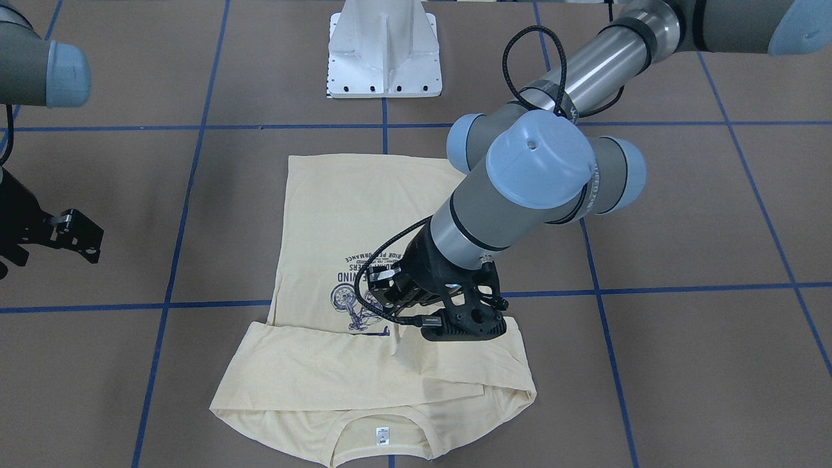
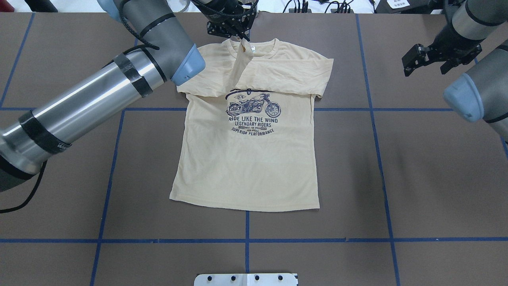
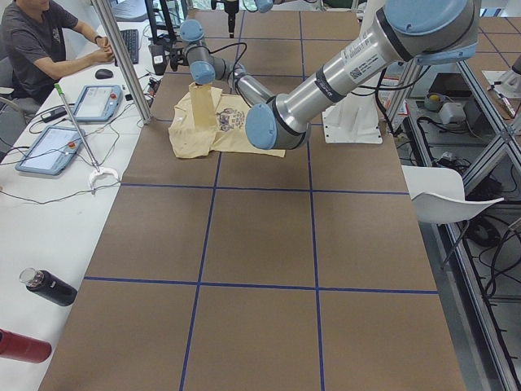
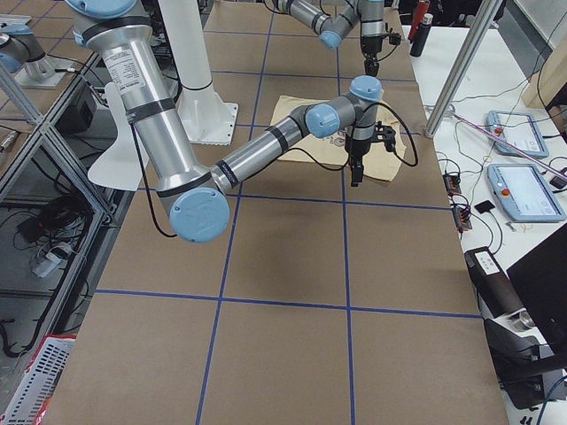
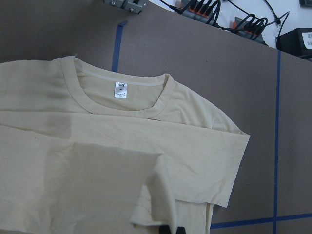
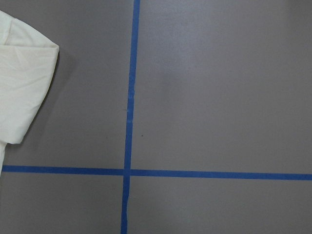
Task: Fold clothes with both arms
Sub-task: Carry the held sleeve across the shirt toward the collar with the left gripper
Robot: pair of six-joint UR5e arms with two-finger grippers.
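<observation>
T-shirt (image 2: pixel 246 167) is lying print-up on the table (image 2: pixel 397 178), left gripper (image 2: pixel 240 36) is pinching its sleeve (image 2: pixel 237 69) up over the collar (image 5: pixel 71 87), right gripper (image 2: pixel 436 55) is hovering well apart, jaws parted wide.

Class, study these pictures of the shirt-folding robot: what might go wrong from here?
The left pincer pinches just a narrow strip of short sleeve on the pale cream-yellow T-shirt; it may slip free or land twisted. The right pincer hangs off the cloth, so nothing pins the shirt and the pull might drag it askew.
</observation>
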